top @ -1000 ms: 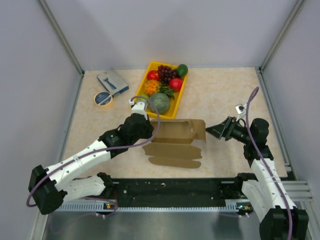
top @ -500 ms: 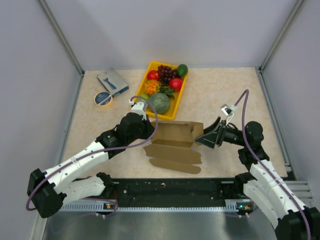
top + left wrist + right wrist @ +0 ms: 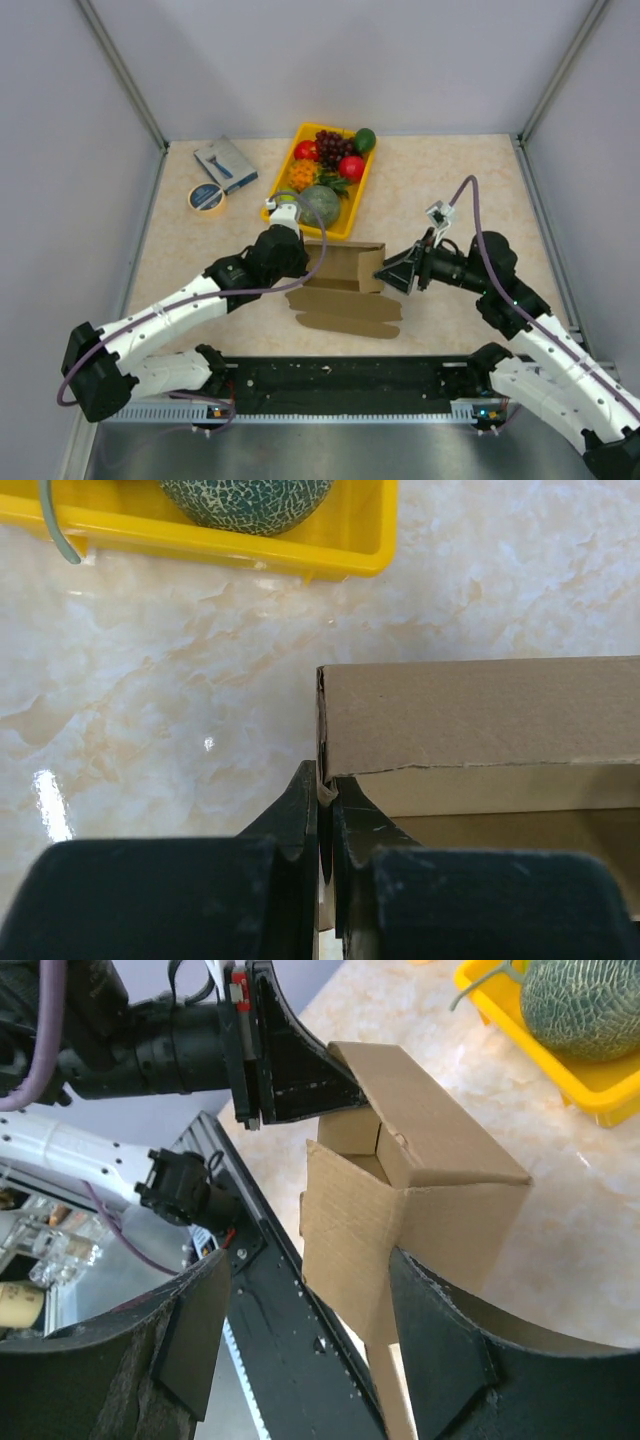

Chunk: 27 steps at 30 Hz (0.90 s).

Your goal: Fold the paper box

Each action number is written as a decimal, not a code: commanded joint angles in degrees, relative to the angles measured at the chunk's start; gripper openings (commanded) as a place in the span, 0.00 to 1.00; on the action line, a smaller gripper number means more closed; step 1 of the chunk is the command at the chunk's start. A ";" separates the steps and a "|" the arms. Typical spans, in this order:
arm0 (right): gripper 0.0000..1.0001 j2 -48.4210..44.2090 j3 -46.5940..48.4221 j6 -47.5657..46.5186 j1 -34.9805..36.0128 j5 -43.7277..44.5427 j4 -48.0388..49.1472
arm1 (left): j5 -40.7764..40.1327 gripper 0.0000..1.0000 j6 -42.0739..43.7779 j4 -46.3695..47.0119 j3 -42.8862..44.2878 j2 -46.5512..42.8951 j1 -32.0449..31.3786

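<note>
Box (image 3: 345, 268) sits half-raised between the arms, near the tray (image 3: 330, 232). Left gripper (image 3: 322, 792) is clamped on its end wall; right gripper (image 3: 315, 1310) is open against the other end. Risk: a hard push from the right could buckle the thin card or tear the pinched edge free.

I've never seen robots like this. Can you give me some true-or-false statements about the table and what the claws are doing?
The left claw is pinched shut on an edge of the paper box. True.
The right claw is clamped shut. False: it is open, the box's end in front of its fingers.
The paper box lies in the yellow tray. False: it is on the table, beside the tray.
The tray holds a melon. True.
A tape roll sits on the paper box. False: it lies on the table, far left, apart from the box.
</note>
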 commanded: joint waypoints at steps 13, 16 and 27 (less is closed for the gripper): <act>0.56 7.24 4.44 -8.37 11.19 30.46 -9.63 | -5.20 0.00 -2.27 -1.22 3.82 0.25 -2.08; 0.57 8.29 4.53 -7.49 12.68 33.16 -9.01 | -5.28 0.00 -2.62 -1.31 4.00 0.08 -2.08; 0.38 21.11 13.05 -6.26 25.95 59.17 -10.41 | -15.20 0.00 -6.75 -7.10 9.62 4.47 -7.17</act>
